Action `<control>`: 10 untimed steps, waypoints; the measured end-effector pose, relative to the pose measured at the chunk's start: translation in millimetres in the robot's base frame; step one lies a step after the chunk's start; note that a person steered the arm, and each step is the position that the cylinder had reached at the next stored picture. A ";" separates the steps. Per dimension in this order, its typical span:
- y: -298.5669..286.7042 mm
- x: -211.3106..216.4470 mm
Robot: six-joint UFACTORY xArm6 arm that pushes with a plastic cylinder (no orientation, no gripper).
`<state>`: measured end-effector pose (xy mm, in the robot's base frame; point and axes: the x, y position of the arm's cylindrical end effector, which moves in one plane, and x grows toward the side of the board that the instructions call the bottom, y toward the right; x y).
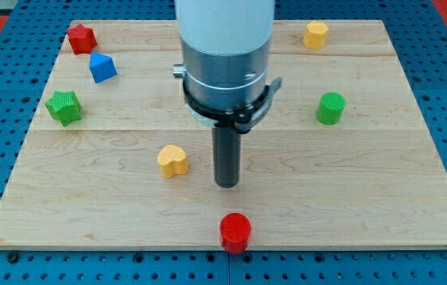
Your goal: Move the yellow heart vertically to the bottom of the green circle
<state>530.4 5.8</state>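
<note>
The yellow heart (173, 160) lies on the wooden board (350, 190) left of centre. The green circle (330, 108) stands at the view's right, higher up than the heart. My tip (227, 184) rests on the board just right of the yellow heart, a small gap between them, and far to the left of and below the green circle. The arm's white and grey body hangs over the board's middle top and hides the board behind it.
A red circle (235, 232) sits at the board's bottom edge below my tip. A yellow hexagon-like block (315, 35) is at top right. A red star (82, 38), a blue block (102, 67) and a green star (64, 108) are at the left.
</note>
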 end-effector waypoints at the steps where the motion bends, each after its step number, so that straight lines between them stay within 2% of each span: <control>1: 11.9 0.0; 2: -31.6 6.5; 3: -112.3 40.2; 4: -157.7 2.4; 5: -100.7 -22.5; 6: -25.8 -22.7; 7: -18.9 -49.6; 8: 53.2 -40.6; 10: 127.3 -30.3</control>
<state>500.0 133.1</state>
